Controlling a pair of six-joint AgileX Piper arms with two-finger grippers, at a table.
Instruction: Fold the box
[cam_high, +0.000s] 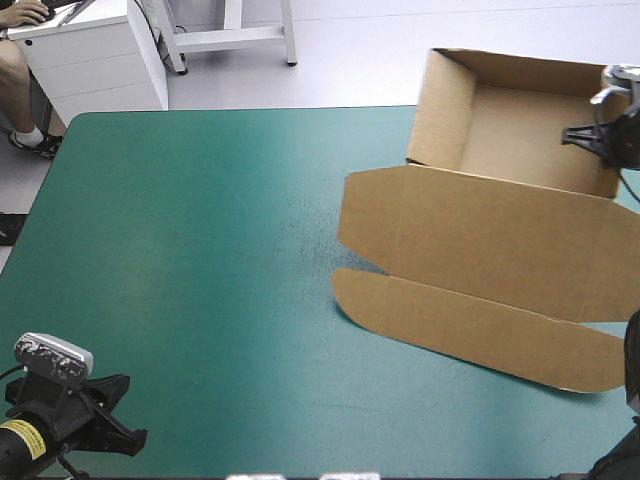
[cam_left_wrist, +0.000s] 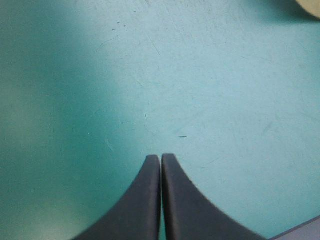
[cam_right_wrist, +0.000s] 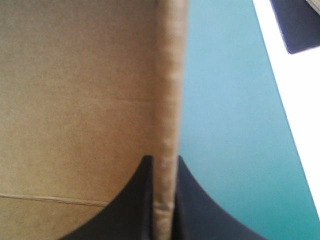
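While the right claw (cam_right_wrist: 164, 160) pinches the brown box (cam_high: 480, 225) wall, far-right tabletop (cam_high: 200, 250) corner | left claw (cam_left_wrist: 161, 158) pressed together, empty, near-left corner

Bare teal-green cover (cam_high: 180, 250) is lying open to you across the table's left half, ahead of your left gripper (cam_left_wrist: 161, 157). The brown box (cam_high: 480, 230) is blocking the right side, its walls standing raised at the far corner, your right gripper (cam_right_wrist: 165, 160) pinching one.

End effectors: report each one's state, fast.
Left end effector: closed, empty, over the teal-green cover.
Right end effector: closed on the box wall.
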